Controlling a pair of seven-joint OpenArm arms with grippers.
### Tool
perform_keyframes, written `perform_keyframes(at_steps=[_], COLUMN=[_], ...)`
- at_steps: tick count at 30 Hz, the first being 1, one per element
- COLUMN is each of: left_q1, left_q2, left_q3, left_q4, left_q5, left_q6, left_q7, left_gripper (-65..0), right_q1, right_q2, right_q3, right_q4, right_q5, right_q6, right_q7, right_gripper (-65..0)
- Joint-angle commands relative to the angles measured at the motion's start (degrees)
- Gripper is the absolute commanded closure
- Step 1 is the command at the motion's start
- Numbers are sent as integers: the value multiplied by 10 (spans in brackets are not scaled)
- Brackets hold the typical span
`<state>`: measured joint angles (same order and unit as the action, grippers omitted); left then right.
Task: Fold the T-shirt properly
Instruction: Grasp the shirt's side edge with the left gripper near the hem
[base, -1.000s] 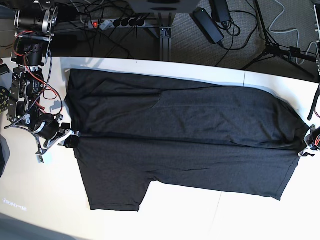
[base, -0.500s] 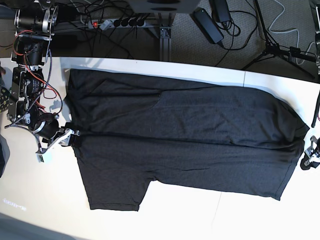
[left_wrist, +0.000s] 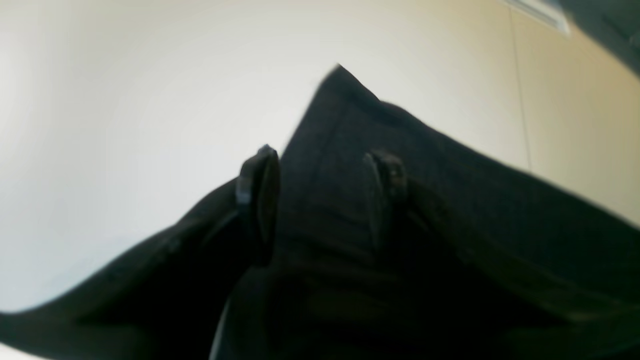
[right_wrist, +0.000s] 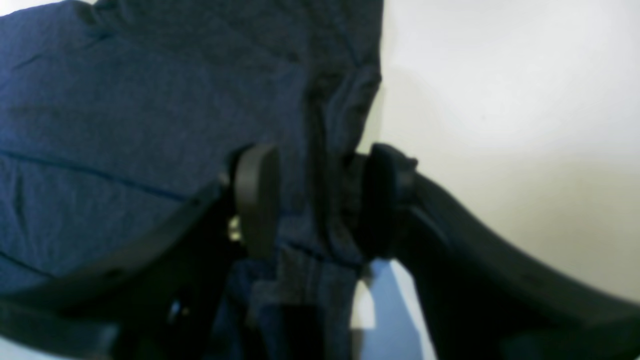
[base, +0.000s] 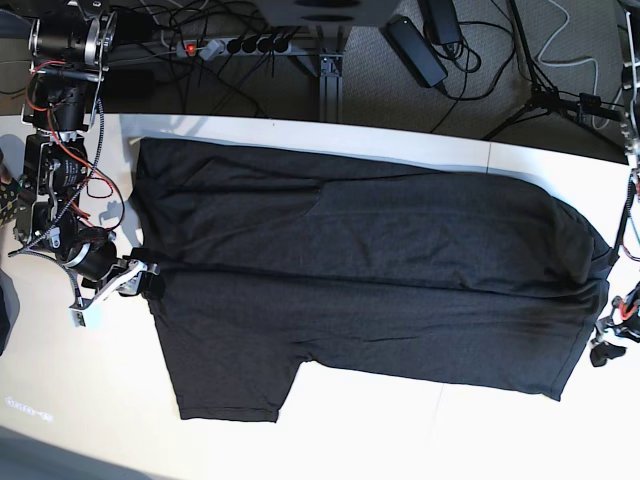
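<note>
Change since earlier frame: both pincers have let go of the fold crease; the left one has slid off the cloth toward the desk edge, the right one has stayed in place.
T-shirt (base: 360, 290): lies flat across the desk, far long side folded in to a crease along the middle; one sleeve still sticks out at the near left.
Left pincer (left_wrist: 320, 200): jaws apart, nothing clamped; a peak of dark cloth sits between and beyond the pads.
Right pincer (right_wrist: 312, 200): jaws apart, straddling a bunched ridge of the garment's edge without pinching it.
Step in hand: release after the first lengthwise fold, by my reading.
Technique: lift each pincer clear before moving sideways, so the pads do not drag the crease open; regrip the near long edge at both ends together.
Material: soft charcoal knit, matte, finely wrinkled, limp at the edges.
Desk (base: 480, 440): white, smooth, hard; cloth should slide easily on it.
</note>
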<state>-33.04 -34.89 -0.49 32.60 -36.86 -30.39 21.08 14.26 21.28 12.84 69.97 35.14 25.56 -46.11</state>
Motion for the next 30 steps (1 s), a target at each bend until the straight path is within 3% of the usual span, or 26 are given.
perform_keyframes(at_steps=[1, 8, 14, 16, 18, 19, 22, 30], left_q1=[-17, -37, -52, -52, -52, -52, -43, 56], left_q2=[-8, 6, 2, -2, -7, -9, -10, -10], left_q3=[6, 27, 27, 27, 27, 27, 27, 27], left_q4=[3, -48, -76, -68, -53, -43, -3, 36], left_q5=[1, 67, 70, 70, 71, 71, 69, 69], left_q6=[19, 60, 62, 60, 50, 42, 1, -7], left_q7=[-22, -68, -65, -65, -58, -49, -30, -10], left_gripper=[-305, -305, -305, -300, -236, -171, 0, 0], right_q1=[14, 14, 14, 14, 14, 15, 14, 14], right_q2=[11, 26, 36, 36, 36, 36, 36, 3], right_q3=[5, 5, 9, 15, 22, 26, 30, -9], right_q4=[11, 11, 23, 38, 56, 65, 94, 108], right_q5=[9, 9, 26, 26, 28, 28, 29, 56], right_q6=[38, 38, 38, 38, 38, 38, 38, 38], right_q7=[12, -9, -8, -8, -8, -7, -4, -43], right_gripper=[-295, -295, -289, -212, -45, 0, 0, 0])
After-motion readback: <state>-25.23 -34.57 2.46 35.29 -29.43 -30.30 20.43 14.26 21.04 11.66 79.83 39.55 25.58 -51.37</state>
